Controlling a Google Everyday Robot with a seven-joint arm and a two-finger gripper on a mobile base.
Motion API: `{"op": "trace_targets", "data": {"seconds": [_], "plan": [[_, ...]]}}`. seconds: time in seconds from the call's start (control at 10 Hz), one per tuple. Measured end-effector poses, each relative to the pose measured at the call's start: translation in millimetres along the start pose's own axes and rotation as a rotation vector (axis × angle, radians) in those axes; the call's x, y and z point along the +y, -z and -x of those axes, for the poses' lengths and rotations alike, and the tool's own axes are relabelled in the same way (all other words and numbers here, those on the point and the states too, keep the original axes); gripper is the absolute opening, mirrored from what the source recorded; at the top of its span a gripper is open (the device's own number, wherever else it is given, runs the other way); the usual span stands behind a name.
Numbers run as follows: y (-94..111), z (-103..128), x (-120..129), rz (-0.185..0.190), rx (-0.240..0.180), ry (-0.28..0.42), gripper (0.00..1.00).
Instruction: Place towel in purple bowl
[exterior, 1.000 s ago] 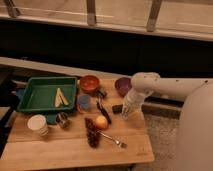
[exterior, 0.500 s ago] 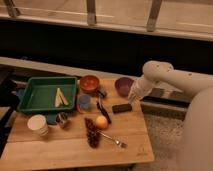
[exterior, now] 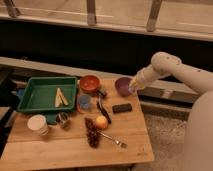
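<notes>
Several small things crowd the wooden bench (exterior: 45, 150): nearest lie a fork (exterior: 114, 141) and a bunch of grapes (exterior: 91, 133), with a white cup (exterior: 37, 123) to the side, then an apple (exterior: 101, 121) and a black block (exterior: 122, 107). Farther back sit a green tray (exterior: 30, 92) and an orange bowl (exterior: 89, 82). Farthest right, the purple bowl (exterior: 121, 84) stands at the bench edge, and the hand (exterior: 133, 89) hangs just at its rim, likely to drop the towel there. The hand is narrow, but I cannot make out the towel.
</notes>
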Motion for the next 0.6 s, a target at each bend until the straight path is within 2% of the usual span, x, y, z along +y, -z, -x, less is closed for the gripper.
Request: {"op": "trace_targets", "data": {"seconds": [0.4,0.6], "plan": [[-3.1,1.8,-1.1,0.001,-0.001,-0.004,0.0],[-8.7,18.8,0.5,0.014,-0.011,-0.006,0.0]]}}
